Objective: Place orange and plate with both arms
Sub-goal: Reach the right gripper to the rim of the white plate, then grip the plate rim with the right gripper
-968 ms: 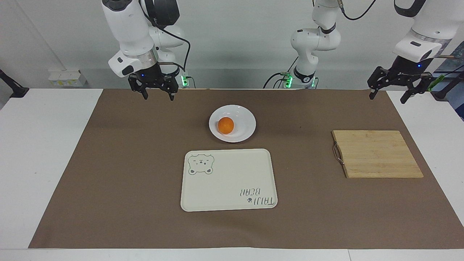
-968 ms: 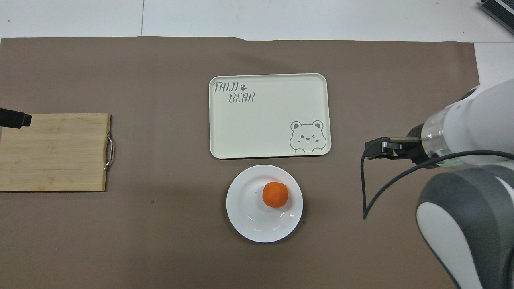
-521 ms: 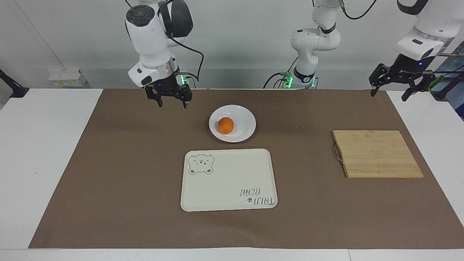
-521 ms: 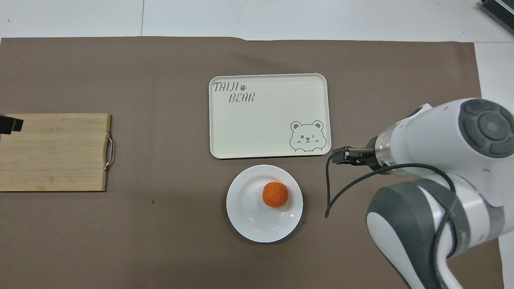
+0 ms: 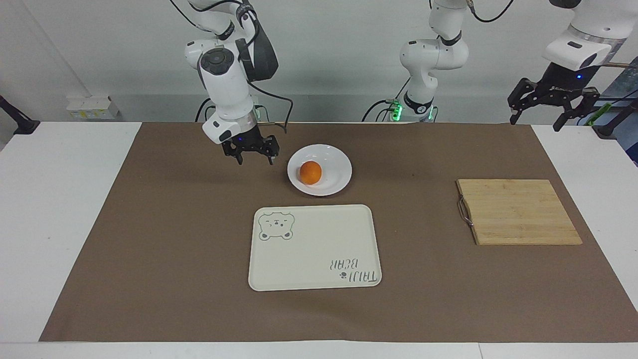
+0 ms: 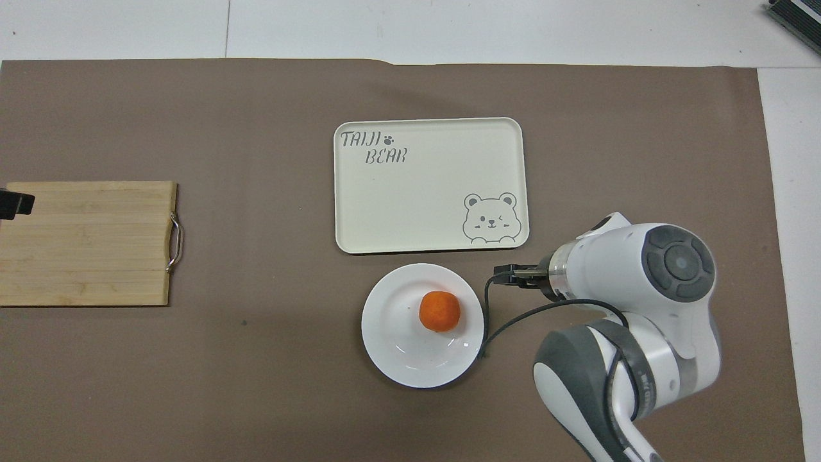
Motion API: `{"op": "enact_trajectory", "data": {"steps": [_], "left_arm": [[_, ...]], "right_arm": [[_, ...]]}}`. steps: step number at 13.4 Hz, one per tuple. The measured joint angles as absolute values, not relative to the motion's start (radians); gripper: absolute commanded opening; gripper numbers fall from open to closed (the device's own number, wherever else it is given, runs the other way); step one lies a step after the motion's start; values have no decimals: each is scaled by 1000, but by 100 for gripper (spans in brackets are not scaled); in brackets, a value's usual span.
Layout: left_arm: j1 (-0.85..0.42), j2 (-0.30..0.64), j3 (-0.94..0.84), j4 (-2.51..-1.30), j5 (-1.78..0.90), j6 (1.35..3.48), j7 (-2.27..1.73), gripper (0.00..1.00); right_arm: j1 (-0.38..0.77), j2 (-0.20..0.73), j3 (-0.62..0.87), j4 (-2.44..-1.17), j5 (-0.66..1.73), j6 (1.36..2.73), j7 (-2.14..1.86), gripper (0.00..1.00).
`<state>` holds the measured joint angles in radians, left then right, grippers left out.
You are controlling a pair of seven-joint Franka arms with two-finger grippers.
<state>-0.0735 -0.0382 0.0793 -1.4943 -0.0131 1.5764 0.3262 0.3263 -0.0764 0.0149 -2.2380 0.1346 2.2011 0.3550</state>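
The orange (image 5: 310, 172) (image 6: 439, 311) lies in the white plate (image 5: 339, 164) (image 6: 397, 350), which stands on the brown mat near the robots, mid-table. My right gripper (image 5: 255, 160) hangs open and empty well above the mat, beside the plate toward the right arm's end, clear of its rim. In the overhead view that gripper shows in front of the right arm's wrist (image 6: 616, 269). My left gripper (image 5: 535, 124) is raised and open over the mat's corner at the left arm's end; only one black fingertip (image 6: 13, 204) of it shows in the overhead view.
A cream tray (image 5: 314, 249) (image 6: 430, 192) with a bear print lies just farther from the robots than the plate. A wooden cutting board (image 5: 518, 212) (image 6: 83, 244) with a metal handle lies toward the left arm's end.
The right arm has swung in from its end of the table and lowered its open gripper beside the plate. The left gripper has risen slightly. Orange and plate have not moved.
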Motion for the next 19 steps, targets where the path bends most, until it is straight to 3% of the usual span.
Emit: {"op": "enact_trajectory", "data": {"steps": [3, 9, 13, 16, 19], "left_arm": [[-74, -38, 79, -1494, -13, 1576, 326, 100], [-74, -38, 79, -1494, -13, 1576, 326, 100], [-74, -38, 79, -1494, -13, 1576, 326, 100], [-74, -38, 79, -1494, -13, 1576, 326, 100], [-74, -38, 79, -1494, -13, 1576, 326, 100]], "right_arm": [[355, -75, 16, -2320, 253, 2301, 307, 100], [360, -45, 7, -2392, 441, 2315, 40, 95], [360, 4, 7, -2400, 575, 2315, -104, 86], [360, 44, 7, -2404, 685, 2320, -173, 70], [360, 54, 7, -2410, 730, 2321, -178, 69]]}}
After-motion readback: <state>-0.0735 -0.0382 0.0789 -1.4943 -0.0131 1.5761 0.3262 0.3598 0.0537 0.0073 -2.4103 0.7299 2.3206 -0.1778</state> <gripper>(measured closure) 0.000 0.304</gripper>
